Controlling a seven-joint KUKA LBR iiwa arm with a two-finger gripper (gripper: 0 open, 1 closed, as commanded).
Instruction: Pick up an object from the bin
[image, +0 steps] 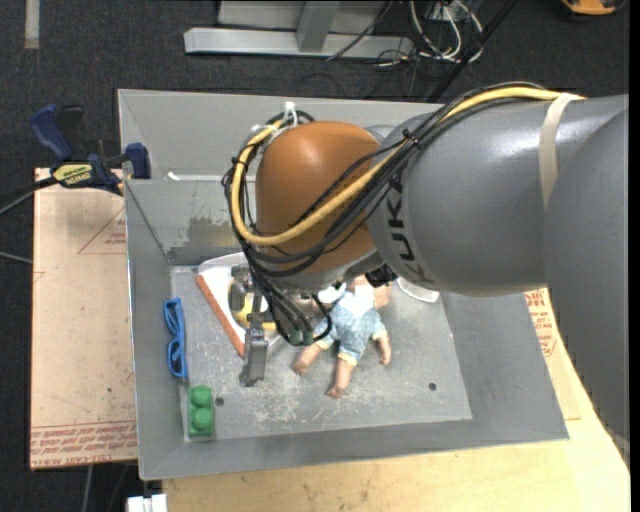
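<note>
My gripper (252, 368) reaches down from under the arm's wrist to just above the bin floor, left of centre. A small doll (352, 328) in pale blue clothes lies directly to its right, bare legs pointing to the front and its head partly hidden under the arm. To the gripper's left, a flat white thing with an orange edge (218, 308) lies slanted on the floor. A small yellow piece (240, 306) shows beside the orange edge, partly covered by the wrist. Nothing shows held in the gripper.
Blue toy glasses (176, 340) lie along the bin's left wall. A green block with two studs (201, 412) sits in the front left corner. The arm and its cables cover the bin's back and right. Bare floor lies at the front right.
</note>
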